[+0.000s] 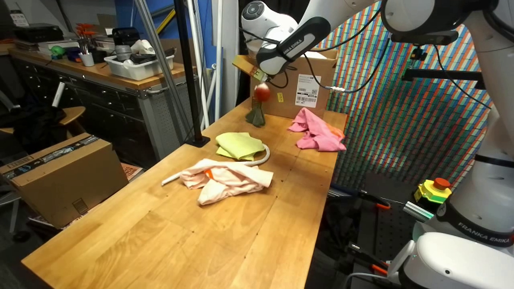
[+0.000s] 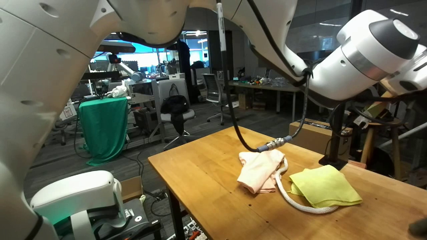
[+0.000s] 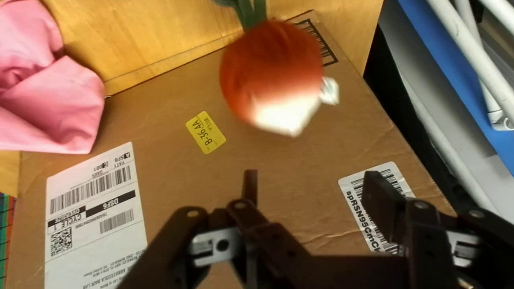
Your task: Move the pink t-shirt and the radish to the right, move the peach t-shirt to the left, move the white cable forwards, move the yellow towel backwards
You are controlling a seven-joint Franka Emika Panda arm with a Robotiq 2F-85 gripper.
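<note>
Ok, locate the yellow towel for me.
In an exterior view, the yellow towel lies left of the pink t-shirt, between the black post's base and the curved white cable.

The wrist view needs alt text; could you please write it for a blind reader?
A blurred, green-stemmed red and white radish shows near the top, apart from the open jaws at the bottom. Behind it is a labelled cardboard box, with part of the pink t-shirt at upper left.

The white arm (image 2: 150, 20) has FRANKA EMIKA lettering (image 1: 483, 233), black cables (image 2: 228, 90) and dark jaws.
</note>
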